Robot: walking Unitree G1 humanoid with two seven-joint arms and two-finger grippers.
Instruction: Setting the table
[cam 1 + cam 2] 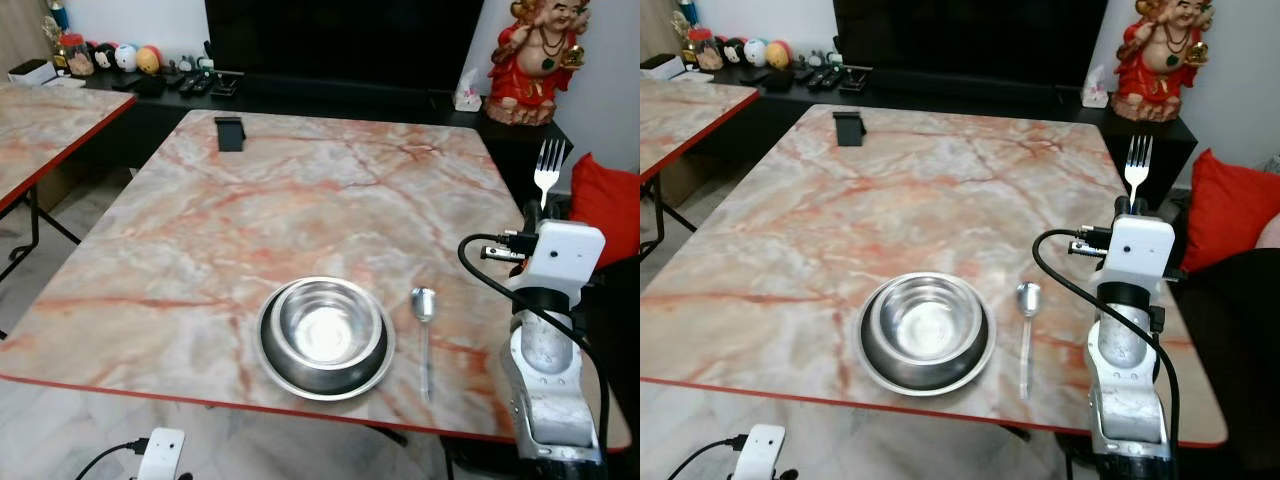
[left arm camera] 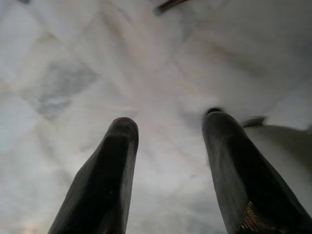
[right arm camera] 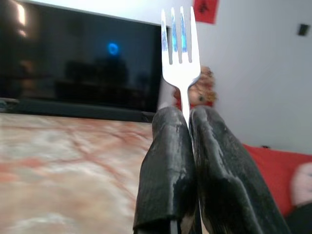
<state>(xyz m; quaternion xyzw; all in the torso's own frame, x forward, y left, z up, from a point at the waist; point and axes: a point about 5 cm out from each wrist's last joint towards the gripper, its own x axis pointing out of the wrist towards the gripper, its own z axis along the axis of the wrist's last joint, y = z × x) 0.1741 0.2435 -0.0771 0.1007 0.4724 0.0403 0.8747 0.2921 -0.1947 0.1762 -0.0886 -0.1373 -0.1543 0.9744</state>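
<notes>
right gripper [image 3: 187, 122] clamped on fork [image 3: 179, 53] w/ tines up, bowl [image 1: 326, 335] on plate [image 1: 272, 365], spoon [image 1: 424, 335] just beside, left gripper [image 2: 168, 134] fingers apart, holding nothing, no readable text

The left gripper [image 2: 168, 126] hung over a pale marbled floor [image 2: 73, 73], pointing down at it. Its two black fingers [image 2: 114, 165] stood apart with nothing between them.

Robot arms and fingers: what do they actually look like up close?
The right arm is a silver metal tube topped by a boxy white wrist block, with a black cable looping out from its side. The right gripper ends in two long black fingers with a fine ribbed texture. The left gripper has the same two dark, rounded fingers; a small white block with a black cable marks that wrist.
</notes>
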